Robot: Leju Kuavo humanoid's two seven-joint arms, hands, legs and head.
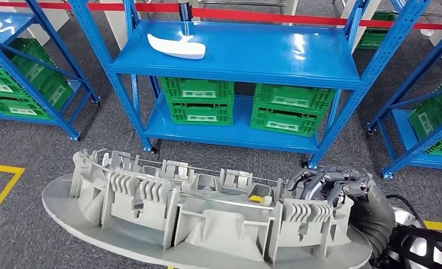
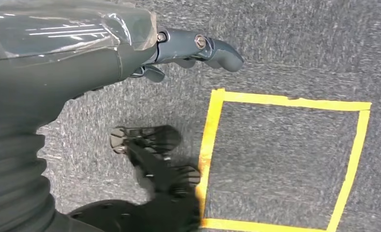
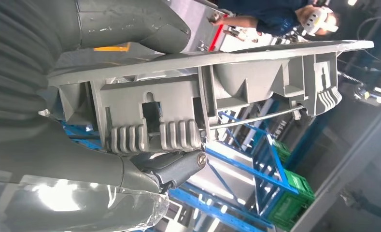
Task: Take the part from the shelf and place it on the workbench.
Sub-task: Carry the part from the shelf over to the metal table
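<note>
Fingers (image 1: 325, 182) of the right hand (image 1: 342, 193) curl over the top edge of the big grey part (image 1: 196, 216), close to one end of it, and hold it up above the grey carpet floor (image 1: 33, 145). From the right wrist camera the thick thumb (image 3: 130, 24) lies on the flat side of the part (image 3: 203, 92) and a dark finger (image 3: 176, 166) presses on the ribbed side, so the part is pinched between them. The part is long, with a flat curved plate and many ribs and little walls standing on it, and a small bit of yellow floor tape shows through a gap in it near the fingers. Far past the fingers stands a blue shelf (image 1: 235, 53). A white curved piece (image 1: 176, 46) lies on its top board. Green crates (image 1: 199, 101) sit side by side on the lower board. More blue racks with green crates stand off to both sides. The left hand (image 2: 130, 48) hangs low over the carpet and holds nothing. Its dark fingers (image 2: 198, 48) are bent a little. A square of yellow tape (image 2: 280, 164) is stuck on the floor below them.
</note>
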